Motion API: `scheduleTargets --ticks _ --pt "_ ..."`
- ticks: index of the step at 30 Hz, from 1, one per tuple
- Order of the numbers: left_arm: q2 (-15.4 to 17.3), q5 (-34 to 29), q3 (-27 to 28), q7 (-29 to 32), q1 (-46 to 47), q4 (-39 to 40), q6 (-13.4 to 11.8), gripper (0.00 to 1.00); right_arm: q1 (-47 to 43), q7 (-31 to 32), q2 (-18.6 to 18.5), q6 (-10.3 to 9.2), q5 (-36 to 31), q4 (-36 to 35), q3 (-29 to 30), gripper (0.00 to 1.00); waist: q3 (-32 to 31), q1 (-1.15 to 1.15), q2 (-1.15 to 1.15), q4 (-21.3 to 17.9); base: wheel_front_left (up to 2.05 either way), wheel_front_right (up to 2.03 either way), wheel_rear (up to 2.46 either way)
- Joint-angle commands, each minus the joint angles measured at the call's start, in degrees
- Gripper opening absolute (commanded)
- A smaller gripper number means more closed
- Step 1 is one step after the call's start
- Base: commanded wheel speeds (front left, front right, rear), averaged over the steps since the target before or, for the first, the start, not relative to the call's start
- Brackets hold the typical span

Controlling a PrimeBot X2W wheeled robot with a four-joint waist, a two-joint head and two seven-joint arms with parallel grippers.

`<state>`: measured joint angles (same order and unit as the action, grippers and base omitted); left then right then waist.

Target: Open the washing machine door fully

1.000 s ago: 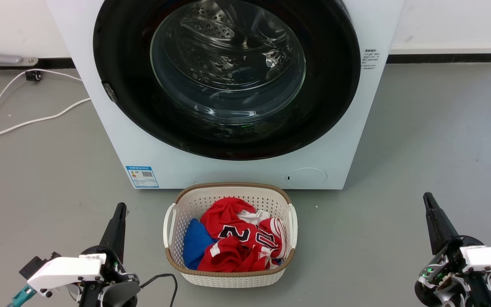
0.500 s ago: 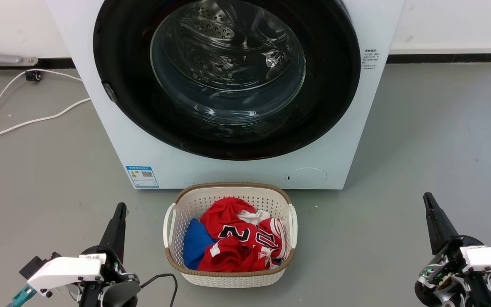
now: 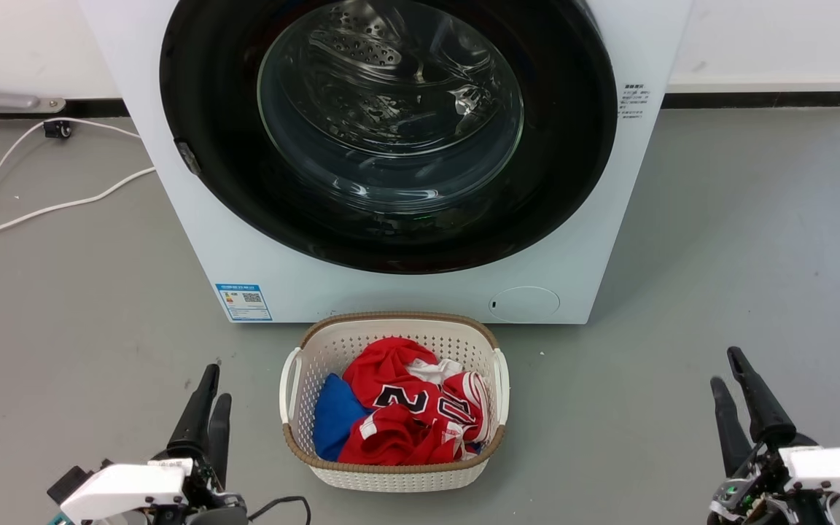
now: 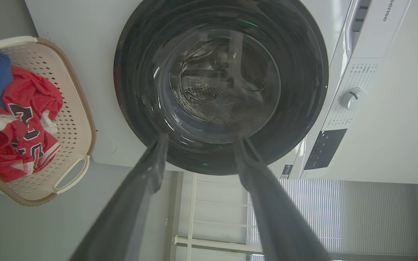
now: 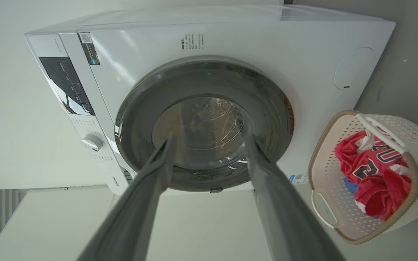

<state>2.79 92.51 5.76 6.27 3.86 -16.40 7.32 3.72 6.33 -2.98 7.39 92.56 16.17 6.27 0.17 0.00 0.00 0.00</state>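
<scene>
Grey floor runs to a white wall behind, and the washer stands on it, square ahead of me, with a white cable trailing over the floor off its left side. Its door looks shut, the black ring lying flush against the white front and the drum showing through the bulging glass; the left wrist view and the right wrist view show no gap at the rim that I can make out. A small grey fitting sits on the door's left rim, and I cannot tell whether it is a catch or a hinge. A basket of red and blue laundry stands on the floor just in front of the washer's lower edge, between my two arms. The left jaws sit low at the near left of the floor, fingers parted and holding nothing. The right jaws sit low at the near right, fingers likewise parted and empty. Both are well apart from the door and point towards it. By my reckoning nothing of the task is done yet: I have to bring one arm up to the rim, find the side that releases, pull it free and swing the door wide.
</scene>
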Motion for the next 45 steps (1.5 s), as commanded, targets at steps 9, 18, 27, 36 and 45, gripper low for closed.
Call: scheduleTargets --ticks 9,18,27,36,45 --pt "0.1 -1.9 -3.0 -3.0 1.5 3.0 0.0 1.00 0.4 -2.9 0.0 0.02 -2.3 -3.0 -2.5 1.00 0.0 0.00 0.00 0.0 0.00 0.00 0.00" --pt "0.1 -9.1 -4.7 -5.3 1.9 6.2 0.1 1.00 0.2 -5.3 -0.2 0.03 -10.4 -5.6 -3.9 1.00 0.0 0.00 0.00 0.1 0.00 0.00 0.00" --pt "0.9 -24.1 -8.6 -7.7 2.6 7.6 0.1 1.00 -0.3 -7.6 -0.5 0.04 -25.9 -8.7 -5.2 1.00 -0.1 0.00 0.00 0.1 0.00 0.00 0.00" --pt "1.8 -36.7 -10.8 -9.6 3.5 8.1 0.1 1.00 -0.6 -9.5 -0.4 0.06 -40.4 -9.5 -6.0 1.00 -0.1 0.00 0.00 0.0 0.00 0.00 0.00" --pt "2.4 -46.8 -13.2 -11.7 4.3 7.4 0.1 1.00 -1.1 -11.2 -0.2 0.07 -53.8 -10.3 -6.7 1.00 -0.1 0.00 0.00 -0.1 0.00 0.00 0.00"
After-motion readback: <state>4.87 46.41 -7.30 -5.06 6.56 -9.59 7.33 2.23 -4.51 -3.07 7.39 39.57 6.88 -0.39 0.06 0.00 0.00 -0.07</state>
